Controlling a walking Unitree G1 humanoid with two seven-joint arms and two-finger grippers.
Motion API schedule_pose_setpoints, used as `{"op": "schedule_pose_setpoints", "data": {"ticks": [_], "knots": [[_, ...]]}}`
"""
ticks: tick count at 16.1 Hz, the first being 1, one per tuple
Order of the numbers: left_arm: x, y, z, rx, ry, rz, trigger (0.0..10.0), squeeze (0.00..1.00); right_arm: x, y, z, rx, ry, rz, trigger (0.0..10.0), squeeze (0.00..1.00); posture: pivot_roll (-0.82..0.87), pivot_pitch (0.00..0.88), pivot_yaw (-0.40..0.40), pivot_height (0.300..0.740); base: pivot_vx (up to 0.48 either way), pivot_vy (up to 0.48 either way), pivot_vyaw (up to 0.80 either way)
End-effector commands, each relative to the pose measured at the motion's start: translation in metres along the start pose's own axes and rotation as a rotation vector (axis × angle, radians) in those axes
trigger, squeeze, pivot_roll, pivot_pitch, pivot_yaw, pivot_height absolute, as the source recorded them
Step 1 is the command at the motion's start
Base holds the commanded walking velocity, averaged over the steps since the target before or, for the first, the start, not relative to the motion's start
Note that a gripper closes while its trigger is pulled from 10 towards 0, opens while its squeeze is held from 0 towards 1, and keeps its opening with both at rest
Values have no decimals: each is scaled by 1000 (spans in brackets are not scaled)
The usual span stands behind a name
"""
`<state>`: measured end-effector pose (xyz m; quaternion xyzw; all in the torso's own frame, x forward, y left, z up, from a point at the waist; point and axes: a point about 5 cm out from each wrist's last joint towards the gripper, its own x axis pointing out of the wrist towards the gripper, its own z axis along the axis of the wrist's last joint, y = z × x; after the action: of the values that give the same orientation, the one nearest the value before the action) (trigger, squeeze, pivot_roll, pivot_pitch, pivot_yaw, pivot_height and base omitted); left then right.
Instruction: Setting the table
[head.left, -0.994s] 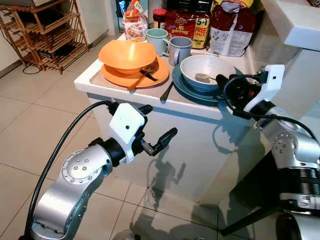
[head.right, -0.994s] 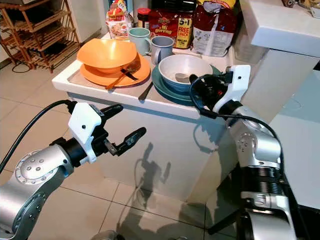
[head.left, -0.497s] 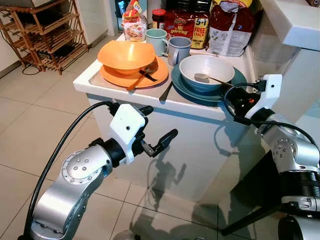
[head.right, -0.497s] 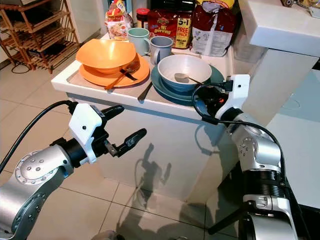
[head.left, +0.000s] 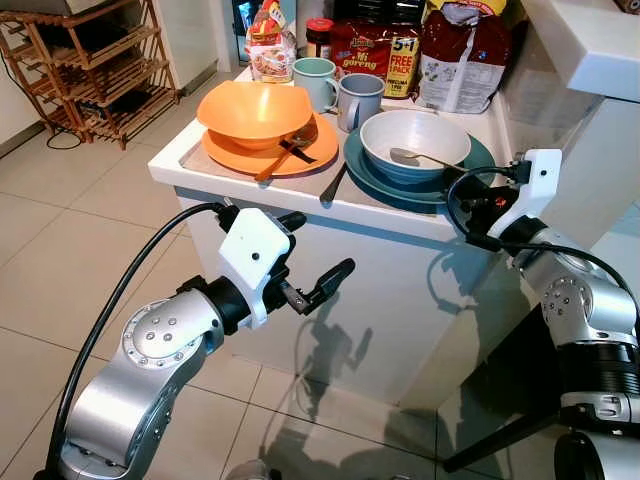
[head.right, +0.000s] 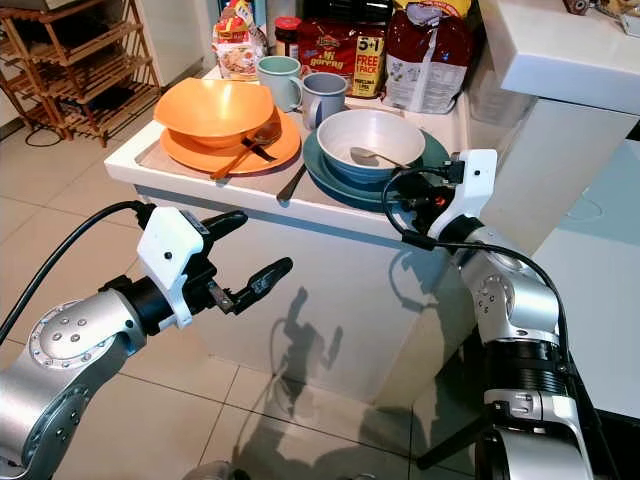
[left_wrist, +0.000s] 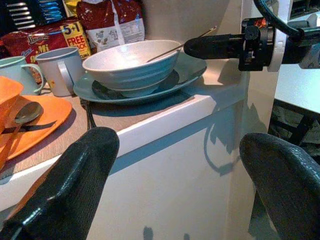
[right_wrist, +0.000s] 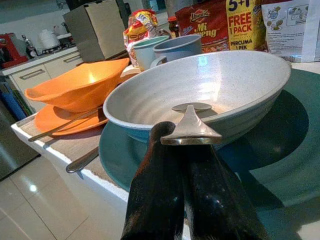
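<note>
— Below the counter (head.left: 300, 195) edge, what's nearest?
— Left claw (head.left: 318, 262), fingers spread wide, holding nothing, hanging in front of the white counter side.
— And the right claw (head.right: 428, 190)?
— At the counter's right corner, just beside the teal plate (head.left: 372, 172). Its fingers (right_wrist: 165, 200) are pressed together, and the tip of a spoon (head.left: 425, 158) handle sits right at their ends. Whether they pinch it, I cannot tell.
— Where's the spoon's scoop?
— Inside the white bowl (head.left: 412, 128), which stands on the teal plate; the handle leans out over the rim toward the right claw.
— Anything to the left of that?
— A knife (head.left: 333, 184) lies on the counter between the plates. Then an orange plate (head.left: 230, 152) with an orange bowl (head.left: 252, 106) on it, and a spoon and fork (head.left: 282, 152) resting on the plate's rim.
— Farther back?
— Two mugs (head.left: 340, 88) side by side, then food packets (head.left: 400, 50) and a jar (head.left: 319, 35). On the floor, far left, a wooden rack (head.left: 90, 70).
</note>
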<state>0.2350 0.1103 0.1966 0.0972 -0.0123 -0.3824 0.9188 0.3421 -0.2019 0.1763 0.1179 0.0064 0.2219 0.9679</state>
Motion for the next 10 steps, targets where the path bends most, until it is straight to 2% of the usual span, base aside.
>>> {"op": "schedule_pose_setpoints", "data": {"ticks": [1, 7, 10], "knots": [[2, -2, 4, 17, -15, -32, 10000, 0, 2, 1, 8, -7, -38, 9, 0, 0, 83, 0, 3, 740, 0, 0, 0], [2, -3, 6, 19, -17, -35, 10000, 0, 3, 2, 8, -6, -49, 15, 0, 0, 85, 0, 2, 740, 0, 0, 0], [2, -2, 7, 23, -20, -32, 10000, 0, -2, 8, 25, -21, -134, 25, 0, 0, 89, 0, 0, 740, 0, 0, 0]]}}
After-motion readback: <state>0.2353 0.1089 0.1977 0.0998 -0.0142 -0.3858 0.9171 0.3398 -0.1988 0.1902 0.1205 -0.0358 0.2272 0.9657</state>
